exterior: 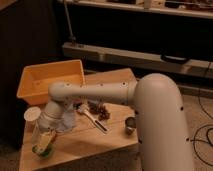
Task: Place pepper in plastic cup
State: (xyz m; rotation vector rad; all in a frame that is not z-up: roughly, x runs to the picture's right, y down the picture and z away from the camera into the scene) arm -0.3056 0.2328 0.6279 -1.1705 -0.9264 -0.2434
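Reaching from the bulky white shoulder at right, across the table [85, 145] toward its front-left corner. Upper arm [95, 91] stretched nearly level to the left, bent at an elbow in front of the yellow bin [47, 80], forearm then dropping steeply down and left. Gripper [44, 141] pointing downward right over the plastic cup [43, 150], near the table's left front edge; cannot tell its state. Something green and pale visible inside the cup beneath the gripper, possibly the pepper, not distinguishable for certain. White cup [32, 115] just behind and left of the wrist. Dark metal cup [130, 125] well apart at right, dark cluster [101, 111] and utensil [92, 119] between.
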